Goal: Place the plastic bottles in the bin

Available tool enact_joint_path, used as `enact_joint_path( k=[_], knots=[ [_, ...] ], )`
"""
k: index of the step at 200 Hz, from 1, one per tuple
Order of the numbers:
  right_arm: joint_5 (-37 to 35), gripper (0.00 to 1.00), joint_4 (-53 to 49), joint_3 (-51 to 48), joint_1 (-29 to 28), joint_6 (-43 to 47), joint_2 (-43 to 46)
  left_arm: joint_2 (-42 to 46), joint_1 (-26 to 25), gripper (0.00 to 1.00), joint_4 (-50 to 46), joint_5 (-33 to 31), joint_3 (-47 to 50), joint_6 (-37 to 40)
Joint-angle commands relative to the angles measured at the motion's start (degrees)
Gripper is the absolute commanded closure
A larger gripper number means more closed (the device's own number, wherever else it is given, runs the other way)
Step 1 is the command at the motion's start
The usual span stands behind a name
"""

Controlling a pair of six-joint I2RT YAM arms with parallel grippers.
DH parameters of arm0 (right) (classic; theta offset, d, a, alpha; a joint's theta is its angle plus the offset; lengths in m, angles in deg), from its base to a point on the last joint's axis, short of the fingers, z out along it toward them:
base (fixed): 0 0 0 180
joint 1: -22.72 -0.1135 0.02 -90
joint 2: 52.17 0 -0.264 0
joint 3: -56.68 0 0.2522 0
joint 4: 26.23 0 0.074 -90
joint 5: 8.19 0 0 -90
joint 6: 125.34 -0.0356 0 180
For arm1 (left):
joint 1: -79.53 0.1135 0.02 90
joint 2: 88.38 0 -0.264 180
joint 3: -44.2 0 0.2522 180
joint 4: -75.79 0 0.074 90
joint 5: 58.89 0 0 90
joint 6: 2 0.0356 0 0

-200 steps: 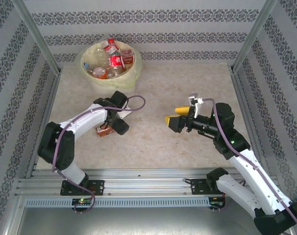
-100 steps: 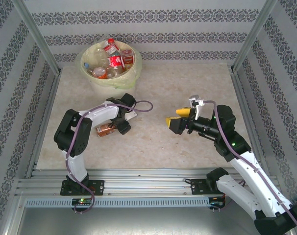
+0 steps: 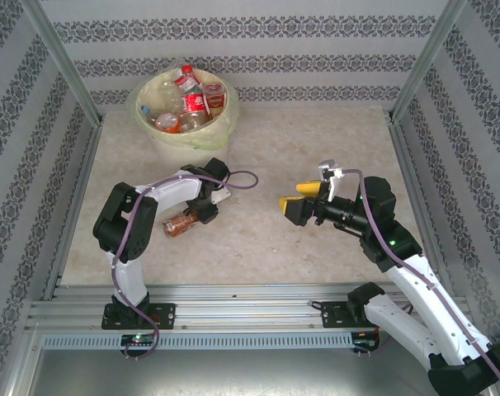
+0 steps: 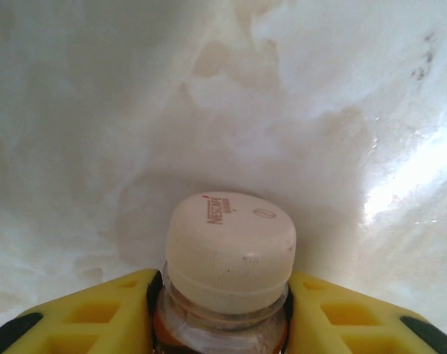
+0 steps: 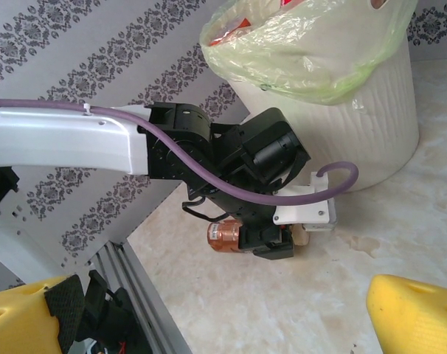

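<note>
Over pale marbled surface point(image 3: 316, 140), bent sharply at the elbow and clamped left pincer point(image 3: 202, 213) on neck of brown bottle point(image 3: 177, 224) lying sideways, well short of the bin point(image 3: 192, 136). Hovered right pincer point(image 3: 293, 198) nearby with fingers wide apart, pointed leftward.

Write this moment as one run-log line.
left gripper: shut on brown bottle neck | right gripper: open, empty | bin: several bottles inside
</note>
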Motion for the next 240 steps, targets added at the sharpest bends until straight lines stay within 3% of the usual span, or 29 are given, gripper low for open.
enact_joint_path(
  k=[1, 50, 77, 126, 186, 240],
  knots=[
    [-1.3, 0.02, 0.4, -0.4, -0.7, 1.0, 0.3, 1.2, -1.6, 0.59, -1.5, 3.3, -2.2, -1.5],
    [-2.8, 0.02, -1.2, 0.4, -0.6, 1.9, 0.9, 6.9, -3.4, 0.59, -3.9, 13.6, -6.5, -5.4],
    [-3.0, 0.02, -1.2, 1.2, -0.6, 2.2, 1.1, 10.2, -4.0, 0.59, -5.8, 23.6, -11.8, -8.0],
    [-3.2, 0.02, 0.3, 2.7, -0.4, 1.3, 2.3, 15.6, -4.0, 0.61, -0.3, 34.3, -21.8, -16.9],
    [-3.0, 0.02, -0.1, 6.0, -0.4, 1.3, 0.9, 15.8, -2.9, 0.63, 8.2, 33.0, -36.7, -27.6],
    [-2.2, 0.02, 0.0, 7.8, -0.5, 1.1, -0.1, 10.1, 2.3, 0.66, 8.6, 24.1, -54.3, -29.2]
  ],
)
